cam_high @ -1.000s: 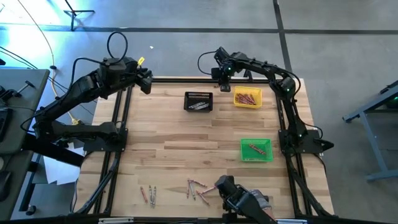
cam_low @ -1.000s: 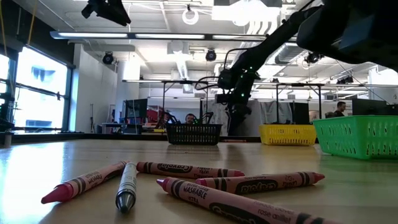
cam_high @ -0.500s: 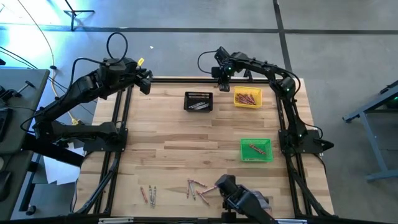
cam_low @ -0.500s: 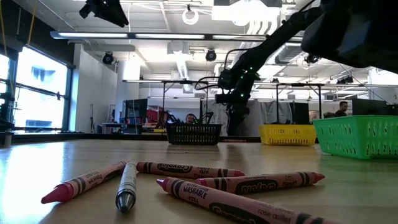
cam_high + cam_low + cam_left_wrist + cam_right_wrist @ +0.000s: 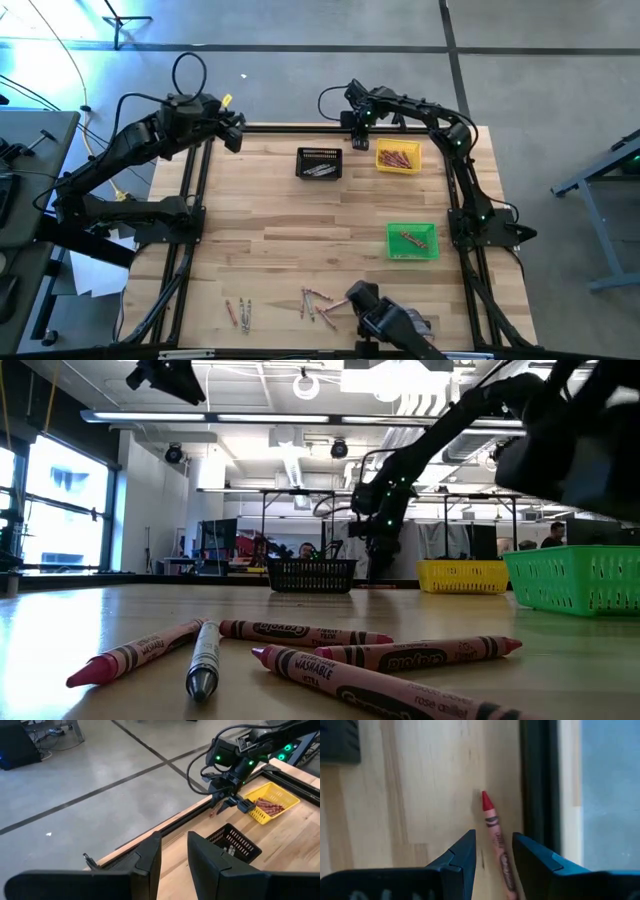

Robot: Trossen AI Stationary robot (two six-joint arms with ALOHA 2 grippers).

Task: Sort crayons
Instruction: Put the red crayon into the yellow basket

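Note:
A red crayon (image 5: 493, 827) lies on the table at its far edge, beside the black frame rail (image 5: 538, 780). It also shows in the left wrist view, red crayon (image 5: 212, 813). My right gripper (image 5: 493, 836) hangs over it, pointing steeply down and open, with one finger on either side of the crayon and a gap on both sides. My left gripper (image 5: 174, 837) stands open and empty, high over the far left corner (image 5: 237, 132). Several more crayons (image 5: 314, 300) lie near the front edge, and a small group of crayons (image 5: 240, 312) lies left of them.
A black bin (image 5: 319, 162) and a yellow bin (image 5: 398, 157) with red crayons stand on either side of my right gripper (image 5: 353, 124). A green bin (image 5: 412, 241) with orange-brown crayons sits at mid right. Bare wood lies between the bins and the front crayons.
My right gripper has rolled a little about its own pointing line over the red crayon. Its fingers keep the same gap. The crayons and bins have stayed where they were.

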